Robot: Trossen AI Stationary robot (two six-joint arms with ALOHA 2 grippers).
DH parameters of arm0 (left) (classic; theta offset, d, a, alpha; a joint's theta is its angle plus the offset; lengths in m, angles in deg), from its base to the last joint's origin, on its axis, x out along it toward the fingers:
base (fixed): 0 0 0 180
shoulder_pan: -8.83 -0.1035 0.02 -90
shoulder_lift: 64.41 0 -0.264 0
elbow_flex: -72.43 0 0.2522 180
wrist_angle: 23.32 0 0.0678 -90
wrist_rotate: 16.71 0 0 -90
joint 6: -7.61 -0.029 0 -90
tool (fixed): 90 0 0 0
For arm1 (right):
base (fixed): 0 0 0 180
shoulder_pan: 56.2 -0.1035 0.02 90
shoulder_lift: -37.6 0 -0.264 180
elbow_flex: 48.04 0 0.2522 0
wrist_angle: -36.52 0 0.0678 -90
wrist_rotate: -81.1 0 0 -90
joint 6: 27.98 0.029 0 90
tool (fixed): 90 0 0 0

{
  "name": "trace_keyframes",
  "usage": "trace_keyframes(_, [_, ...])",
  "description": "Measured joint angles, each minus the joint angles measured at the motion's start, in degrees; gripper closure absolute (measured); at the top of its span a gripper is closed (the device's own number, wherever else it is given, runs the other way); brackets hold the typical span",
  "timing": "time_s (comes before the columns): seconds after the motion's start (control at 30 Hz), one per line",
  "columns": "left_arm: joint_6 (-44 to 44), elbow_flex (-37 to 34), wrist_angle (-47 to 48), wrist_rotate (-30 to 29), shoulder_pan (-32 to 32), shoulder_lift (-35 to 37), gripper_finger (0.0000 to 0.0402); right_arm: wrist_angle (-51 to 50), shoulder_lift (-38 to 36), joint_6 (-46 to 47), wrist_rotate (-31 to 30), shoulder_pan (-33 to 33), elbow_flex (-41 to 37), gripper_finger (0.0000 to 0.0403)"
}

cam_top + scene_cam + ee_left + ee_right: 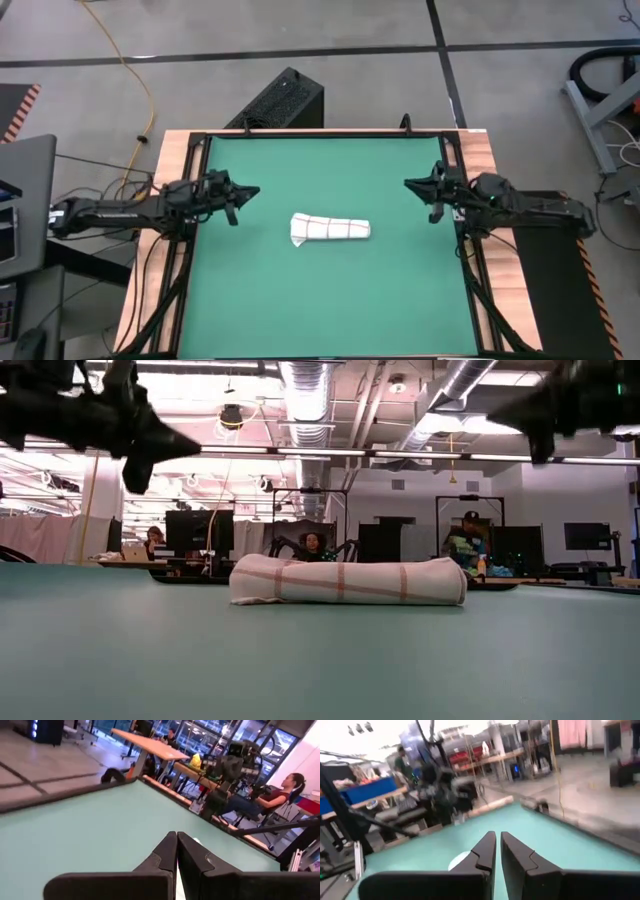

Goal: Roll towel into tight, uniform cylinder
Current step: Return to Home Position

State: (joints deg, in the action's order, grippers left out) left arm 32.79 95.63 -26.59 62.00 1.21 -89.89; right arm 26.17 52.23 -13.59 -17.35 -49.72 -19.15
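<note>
Seeing the rolled towel lie mid-mat, both grippers off it

From my screens, the towel point(330, 229) lies as a short roll near the middle of the green mat point(330, 310), its length running across between the two arms. In the low view the roll point(348, 581) rests flat on the mat, rounded along its top, with the red-brown lines crossing it as bands. One end looks a little bulkier and less even than the other.

I have the left gripper point(252, 191) at the mat's left side, pointing inward at the towel and well apart from it. Its wrist view shows the two dark fingers point(165, 851) pressed together with nothing between them.

The right gripper point(410, 183) sits opposite at the mat's right side, also aimed inward and well clear of the roll. Its fingers point(519, 852) are drawn in to a thin slit, gripping nothing, and a pale bit of the towel point(459, 861) shows beyond them.

Both arms hang above the mat in the low view, touching neither it nor the roll
</note>
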Motion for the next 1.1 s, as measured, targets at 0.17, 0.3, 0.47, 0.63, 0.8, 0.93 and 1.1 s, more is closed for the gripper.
trace_keyframes(0.17, [2.5,-3.7,-0.4,0.7,0.0,1.2,0.0402,-0.7,-8.1,4.8,-1.9,-0.1,-8.0,0.0353])
trace_keyframes(0.3, [4.4,-6.6,-0.5,0.9,0.0,1.1,0.0402,-1.1,-13.1,5.8,-3.4,0.0,-12.4,0.0353])
trace_keyframes(0.47, [6.9,-8.8,-0.6,1.8,0.0,1.2,0.0402,-0.6,-14.1,6.4,-5.0,0.0,-14.4,0.0353])
trace_keyframes(0.63, [6.3,-8.8,-0.6,0.6,0.0,2.0,0.0402,-0.7,-13.6,4.9,-5.0,0.0,-14.4,0.0353])
trace_keyframes(0.8, [5.9,-8.9,-0.9,-5.7,0.0,2.8,0.0402,-0.9,-13.6,3.3,-5.2,0.0,-14.4,0.0353])
trace_keyframes(0.93, [6.0,-8.9,-0.2,-5.6,0.0,2.8,0.0402,-1.0,-13.6,3.2,-5.2,0.0,-14.4,0.0353])
trace_keyframes(1.1, [6.9,-8.9,2.1,-3.6,0.1,2.8,0.0402,-1.1,-13.6,3.5,-4.9,-0.1,-14.4,0.0353])
